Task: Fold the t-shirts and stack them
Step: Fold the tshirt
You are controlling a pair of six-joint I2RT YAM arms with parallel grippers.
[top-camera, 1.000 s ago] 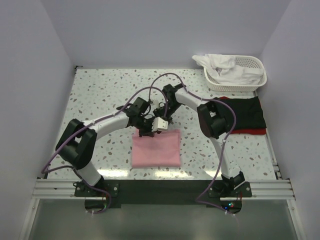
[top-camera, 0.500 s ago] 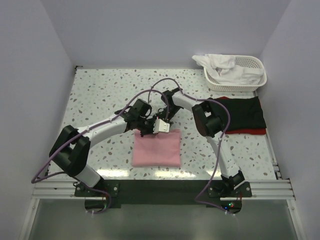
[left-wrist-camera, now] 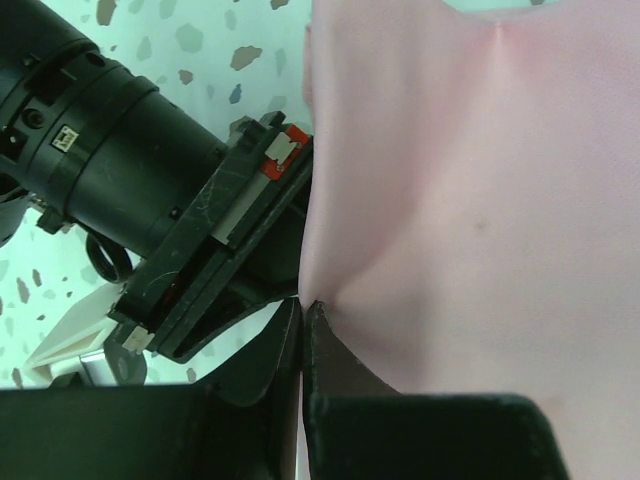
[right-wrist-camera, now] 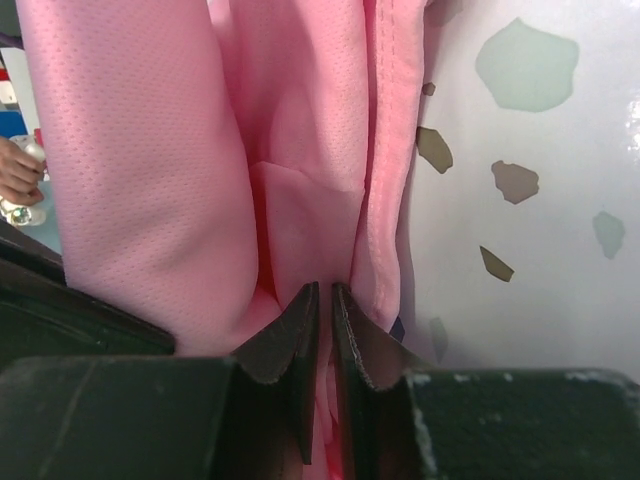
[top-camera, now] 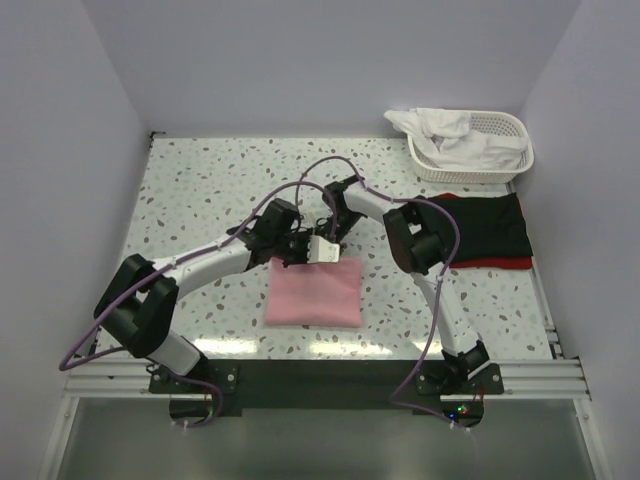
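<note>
Lying folded into a rectangle near the front middle of the speckled terrazzo tabletop point(top-camera: 200, 190), the light pink cloth t-shirt point(top-camera: 313, 293) is being gripped along its far edge by both hands. The left hand point(left-wrist-camera: 302, 305) is being kept pinched tight on the left part of that edge, fingertips meeting on cloth. The right hand point(right-wrist-camera: 322, 292) is being kept nearly closed on a bunched fold just beside it. Well apart to the right, a folded black cloth t-shirt point(top-camera: 485, 222) is being carried on a red cloth t-shirt point(top-camera: 505, 264). Behind them, a crumpled white cloth shirt point(top-camera: 445, 135) is being held in the white plastic lattice basket point(top-camera: 490, 168).
</note>
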